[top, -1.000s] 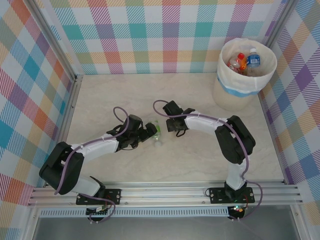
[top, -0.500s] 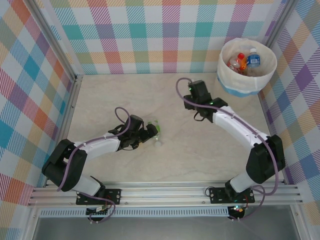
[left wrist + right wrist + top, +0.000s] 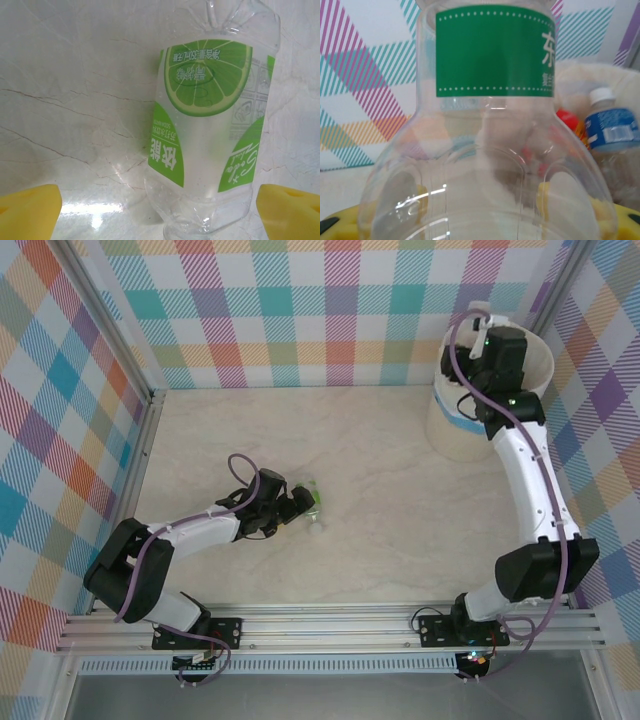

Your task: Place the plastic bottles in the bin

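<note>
Plastic bottles first: a clear green-label bottle (image 3: 495, 50) is clamped in the jaws of the right gripper (image 3: 485, 338), over the mouth of the bin (image 3: 455, 435) at the upper right of the overhead view. Inside the bin lie a blue-label bottle (image 3: 612, 131) and a red-topped bottle (image 3: 567, 119). Left of centre, a lime-label bottle (image 3: 210, 125) lies on the table (image 3: 400, 520), one end between the wide-open jaws of the left gripper (image 3: 302, 505).

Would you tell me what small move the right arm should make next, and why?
Probably open the right gripper: it holds a clear green-labelled plastic bottle over the round cream-white bin, where other bottles already lie, so releasing should drop it in.
</note>
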